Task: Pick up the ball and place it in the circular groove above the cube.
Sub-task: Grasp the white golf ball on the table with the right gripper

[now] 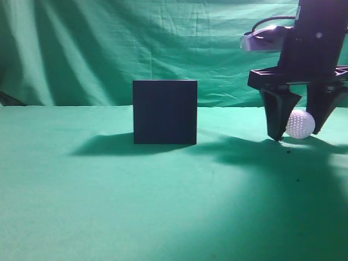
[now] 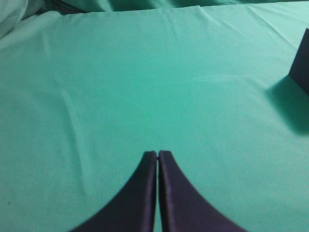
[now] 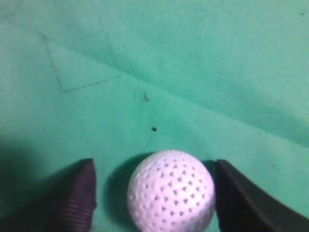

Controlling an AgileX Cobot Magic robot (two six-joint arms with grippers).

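Observation:
The white dimpled ball lies on the green cloth at the right. It also shows in the right wrist view. My right gripper is open and lowered around the ball, one finger on each side. In the right wrist view the right finger is close to the ball and a gap shows at the left finger. The dark navy cube stands mid-table, left of the ball; its top is not visible. One corner of it shows in the left wrist view. My left gripper is shut and empty over bare cloth.
Green cloth covers the table and a green curtain hangs behind. A few small dark specks lie on the cloth in front of the ball.

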